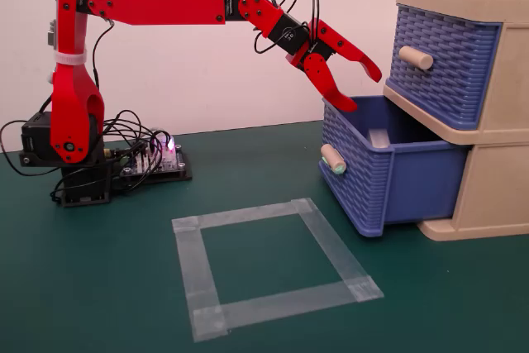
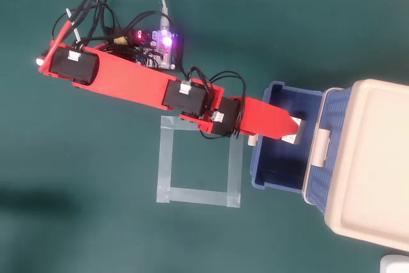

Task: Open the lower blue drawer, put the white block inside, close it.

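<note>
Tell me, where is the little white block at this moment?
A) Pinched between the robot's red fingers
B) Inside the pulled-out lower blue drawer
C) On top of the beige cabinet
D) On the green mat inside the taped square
B: the white block is still falling into the open lower blue drawer, and the gripper hangs above it with its fingers spread and empty.
</note>
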Action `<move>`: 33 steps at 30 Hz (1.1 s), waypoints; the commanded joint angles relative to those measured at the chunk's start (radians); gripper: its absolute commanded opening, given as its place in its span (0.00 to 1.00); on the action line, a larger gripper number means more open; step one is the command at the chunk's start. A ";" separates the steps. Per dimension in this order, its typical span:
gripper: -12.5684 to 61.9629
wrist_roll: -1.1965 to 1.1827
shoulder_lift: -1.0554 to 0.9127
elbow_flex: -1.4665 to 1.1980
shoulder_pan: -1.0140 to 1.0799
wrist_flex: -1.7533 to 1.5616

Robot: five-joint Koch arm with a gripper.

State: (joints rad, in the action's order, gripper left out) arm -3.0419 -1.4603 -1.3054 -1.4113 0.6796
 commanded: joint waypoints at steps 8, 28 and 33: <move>0.62 0.078 -0.500 -0.176 0.006 0.394; 0.62 0.233 0.508 0.635 0.018 0.314; 0.62 0.233 0.558 0.773 0.021 0.413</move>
State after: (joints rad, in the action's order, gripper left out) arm -2.7704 -0.8621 -0.5890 -1.3744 1.1014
